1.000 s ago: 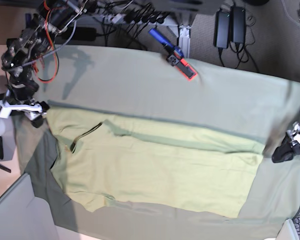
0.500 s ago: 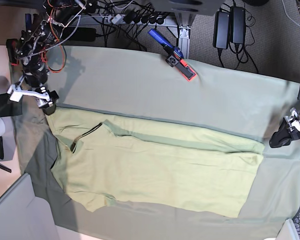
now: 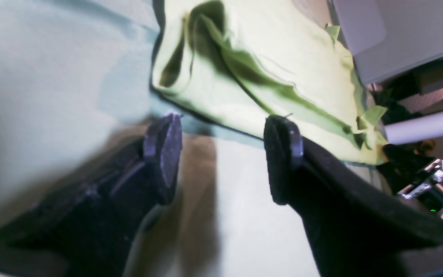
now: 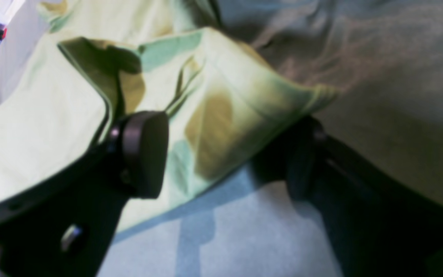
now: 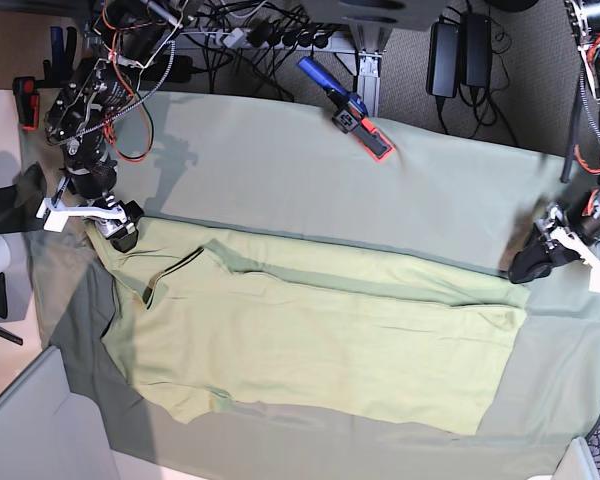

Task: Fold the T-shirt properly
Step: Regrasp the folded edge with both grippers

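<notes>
Seeing your T-shirt (image 5: 320, 340) lying flat and partly folded on the table cloth (image 5: 380, 190), you're hovering both ends: the right gripper (image 4: 225, 154) is sitting spread over a shoulder corner, the left gripper (image 3: 221, 154) is sitting spread just beside the hem, neither pinching fabric.

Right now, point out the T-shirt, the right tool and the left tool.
T-shirt (image 5: 310, 345), base view, middle of its body.
Right tool (image 4: 221, 154), right wrist view, midway between its open fingertips.
Left tool (image 3: 221, 154), left wrist view, midway between its open fingertips.
</notes>
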